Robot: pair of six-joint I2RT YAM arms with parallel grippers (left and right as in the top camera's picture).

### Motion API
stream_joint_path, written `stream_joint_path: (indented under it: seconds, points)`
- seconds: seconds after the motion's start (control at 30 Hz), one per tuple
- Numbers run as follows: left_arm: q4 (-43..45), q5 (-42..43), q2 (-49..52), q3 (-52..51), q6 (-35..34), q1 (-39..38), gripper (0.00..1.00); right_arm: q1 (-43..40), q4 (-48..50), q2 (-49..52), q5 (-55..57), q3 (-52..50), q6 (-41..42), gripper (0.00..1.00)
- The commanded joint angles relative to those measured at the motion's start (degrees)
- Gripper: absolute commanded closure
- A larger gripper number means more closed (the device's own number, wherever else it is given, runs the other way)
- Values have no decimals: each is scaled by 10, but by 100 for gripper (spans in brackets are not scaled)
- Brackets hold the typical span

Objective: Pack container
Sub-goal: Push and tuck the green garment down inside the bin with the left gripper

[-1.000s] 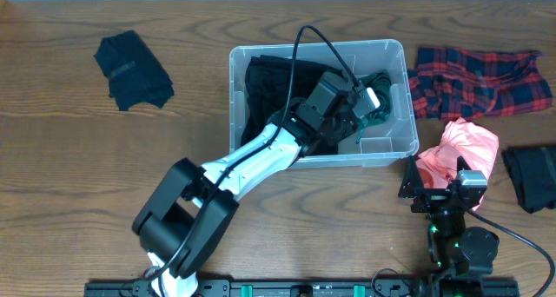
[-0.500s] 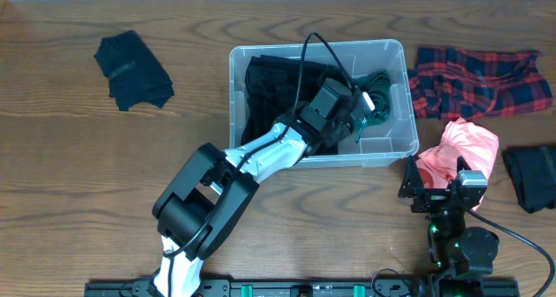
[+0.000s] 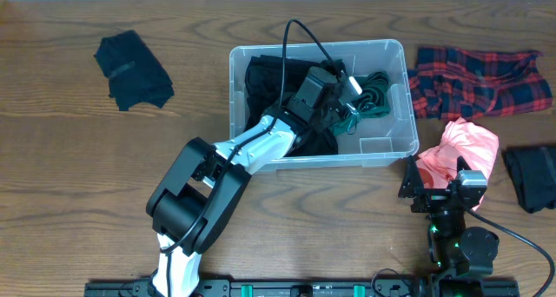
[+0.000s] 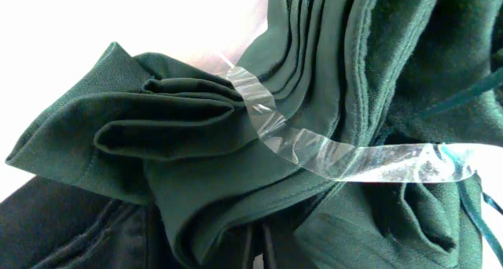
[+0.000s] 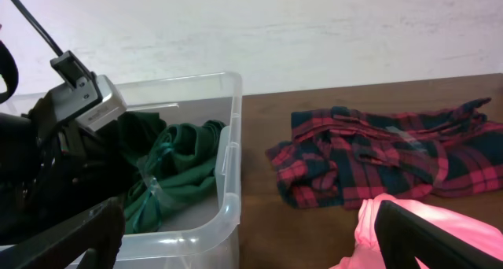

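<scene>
In the middle of the worktop (image 3: 69, 158) sits the container (image 3: 395, 47), and the left tool (image 3: 346, 116) is pressed into the green garment (image 3: 375, 89) inside it. Folds fill the left wrist view, so I cannot tell whether its jaws grip cloth or stand parted. The risk, as I judge it, is that snagged fabric drags the garment back over the rim when the arm lifts, or shifts the light tub. The left arm (image 3: 252, 145) reaches diagonally over the near wall, wrist angled down. The right tool (image 5: 250, 214) rests wide, holding nothing, near the pink cloth (image 3: 465, 149).
</scene>
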Motion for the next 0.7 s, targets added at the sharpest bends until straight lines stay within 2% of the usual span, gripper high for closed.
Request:
stream_joint_path:
  seconds: [0.0,0.07,0.13,0.17,0.37,0.5,0.57,0.6,0.63,0.67]
  points:
    - [-5,-19,-5,2,4,1,86,8,-2,-3,2,-1,4,1]
    - [-16,-19,-11,2,4,-6,79,8,-2,-3,2,-1,4,1]
    - [-37,-19,-21,2,4,-13,58,8,-2,-3,2,-1,4,1]
    - [-51,-19,-28,2,4,-17,53,8,-2,-3,2,-1,4,1]
    - [-136,-19,-97,2,-11,-39,42,8,-2,-3,2,-1,4,1]
    - [-170,-17,-163,2,-20,-52,41,8,-2,-3,2,-1,4,1]
    - [-166,2,-195,2,-20,-57,59,8,-2,-3,2,-1,4,1]
    - [-158,15,-206,2,-22,-58,88,8,-2,-3,2,-1,4,1]
    - [-143,28,-215,2,-39,-58,94,8,-2,-3,2,-1,4,1]
    - [-126,37,-219,2,-56,-58,94,8,-2,-3,2,-1,4,1]
